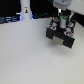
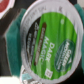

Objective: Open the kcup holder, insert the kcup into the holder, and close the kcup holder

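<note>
The kcup holder (image 1: pixel 61 34) is a black boxy device on the white table at the exterior view's right, with pale slots on its front. My gripper (image 1: pixel 62 19) hangs straight above it and is shut on the kcup (image 1: pixel 63 22), a small pale cup with green on it, held at the holder's upper part. In the wrist view the kcup (image 2: pixel 47 42) fills the picture: a round foil lid with a green label reading "DARK MAGIC". My fingertips show at the left and right edges there. I cannot tell how far the holder's hinged part is open.
A white upright object (image 1: pixel 25 10) stands at the back on the exterior view's left, beside a blue glow. Dark items (image 1: pixel 7 20) line the back edge. The white table (image 1: pixel 27 55) spreads to the front and left.
</note>
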Robot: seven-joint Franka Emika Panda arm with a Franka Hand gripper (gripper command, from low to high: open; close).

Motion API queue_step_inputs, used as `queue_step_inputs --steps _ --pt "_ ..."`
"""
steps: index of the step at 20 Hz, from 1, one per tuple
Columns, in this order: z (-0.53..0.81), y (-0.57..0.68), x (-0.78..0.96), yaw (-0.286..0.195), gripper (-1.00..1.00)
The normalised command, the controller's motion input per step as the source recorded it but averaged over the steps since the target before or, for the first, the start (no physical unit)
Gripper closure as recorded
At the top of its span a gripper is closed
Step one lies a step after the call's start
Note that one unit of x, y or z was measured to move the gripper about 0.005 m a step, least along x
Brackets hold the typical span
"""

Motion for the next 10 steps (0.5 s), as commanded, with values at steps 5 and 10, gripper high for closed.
queue_step_inputs --steps 5,10 --pt "-0.18 -0.01 -0.02 -0.001 1.0" --pt "-0.21 0.05 0.06 0.004 1.0"
